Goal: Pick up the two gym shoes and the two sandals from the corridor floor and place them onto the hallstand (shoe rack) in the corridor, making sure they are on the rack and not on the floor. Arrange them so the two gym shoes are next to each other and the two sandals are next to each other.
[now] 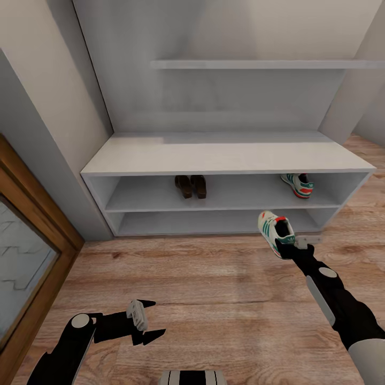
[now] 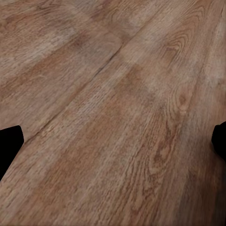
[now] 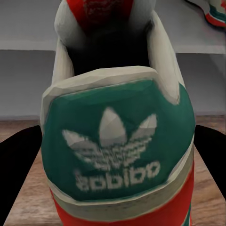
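Observation:
The light-grey hallstand (image 1: 224, 155) stands against the wall ahead. Its upper shelf holds the two dark brown sandals (image 1: 191, 186) side by side near the middle, and one gym shoe (image 1: 298, 185) at the right end. My right gripper (image 1: 291, 243) is shut on the other gym shoe (image 1: 275, 230) by its heel, in the air in front of the rack's lower right part. The right wrist view shows that green heel patch (image 3: 117, 146) up close between the dark fingers (image 3: 21, 160). My left gripper (image 1: 158, 318) hangs open and empty over the corridor floor (image 2: 113, 94).
A thin floating wall shelf (image 1: 256, 64) hangs above the hallstand. A wood-framed door (image 1: 32, 224) and grey wall close off the left side. Wood plank floor (image 1: 203, 278) stretches between me and the rack. The shelf spot left of the stored gym shoe (image 3: 214, 12) is bare.

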`<state>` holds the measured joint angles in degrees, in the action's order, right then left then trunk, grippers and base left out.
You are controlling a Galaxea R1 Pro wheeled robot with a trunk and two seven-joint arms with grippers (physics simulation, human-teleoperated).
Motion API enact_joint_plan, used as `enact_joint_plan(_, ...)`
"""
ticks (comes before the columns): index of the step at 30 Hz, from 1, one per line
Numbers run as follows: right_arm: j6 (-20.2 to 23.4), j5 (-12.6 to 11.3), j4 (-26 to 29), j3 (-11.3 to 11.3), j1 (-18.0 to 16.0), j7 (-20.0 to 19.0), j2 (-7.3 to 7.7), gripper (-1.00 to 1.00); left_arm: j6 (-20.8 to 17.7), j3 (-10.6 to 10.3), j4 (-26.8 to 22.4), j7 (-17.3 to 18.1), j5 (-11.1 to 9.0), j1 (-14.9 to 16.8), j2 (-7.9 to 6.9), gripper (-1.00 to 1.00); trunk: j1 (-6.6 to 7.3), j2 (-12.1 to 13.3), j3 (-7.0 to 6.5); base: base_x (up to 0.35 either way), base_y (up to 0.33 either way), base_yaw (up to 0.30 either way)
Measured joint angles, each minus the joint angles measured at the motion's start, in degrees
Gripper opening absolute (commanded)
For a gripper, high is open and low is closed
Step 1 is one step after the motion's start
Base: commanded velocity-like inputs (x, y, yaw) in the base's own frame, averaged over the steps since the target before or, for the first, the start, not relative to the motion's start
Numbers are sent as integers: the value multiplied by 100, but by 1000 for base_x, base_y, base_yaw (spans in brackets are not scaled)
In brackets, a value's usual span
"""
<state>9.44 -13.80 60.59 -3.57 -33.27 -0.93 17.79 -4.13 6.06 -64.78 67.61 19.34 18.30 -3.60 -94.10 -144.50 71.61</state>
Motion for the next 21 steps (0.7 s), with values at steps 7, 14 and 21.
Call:
enact_joint_plan(7,279,2,73,-46,-89,259,-153,-100,0,0,0,-2,5,-2,0,100,0,0,0,0,0,0)
enact_joint_plan(14,571,8,123,-65,-236,388,-236,-100,-5,0,0,-8,10,-3,3,100,0,0,0,0,0,0)
enact_joint_plan(21,691,5,193,-71,-323,430,-260,-100,-7,-6,0,-10,13,-7,7,100,0,0,0,0,0,0)
